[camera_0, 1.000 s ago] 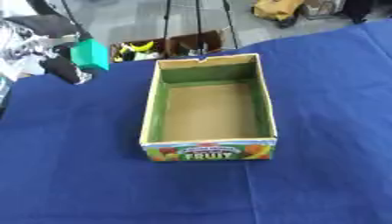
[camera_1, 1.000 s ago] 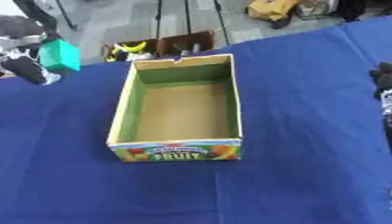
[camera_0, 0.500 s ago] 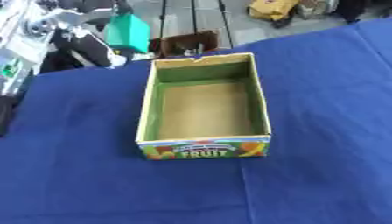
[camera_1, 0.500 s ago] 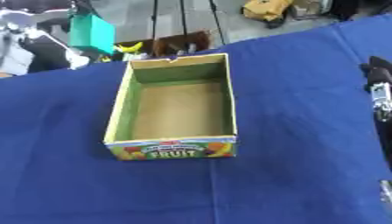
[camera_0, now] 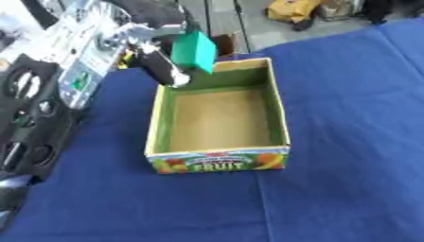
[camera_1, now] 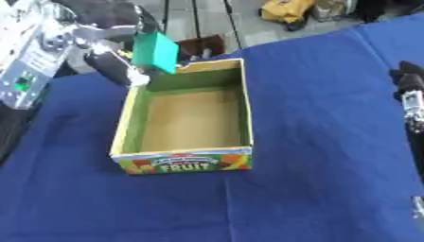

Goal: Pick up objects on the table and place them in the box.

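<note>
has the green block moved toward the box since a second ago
Yes. The green block, held in the left hand, was well left of the box; it is now over the box's far left corner.

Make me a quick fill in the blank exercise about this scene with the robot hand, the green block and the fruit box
1. The left robot hand holds a green block above the box's ____ left corner.
2. The word printed on the front of the box is ____.
3. The inside of the box holds ____ objects.
4. The cloth covering the table is ____.

Missing words: far; FRUIT; no; blue
</note>
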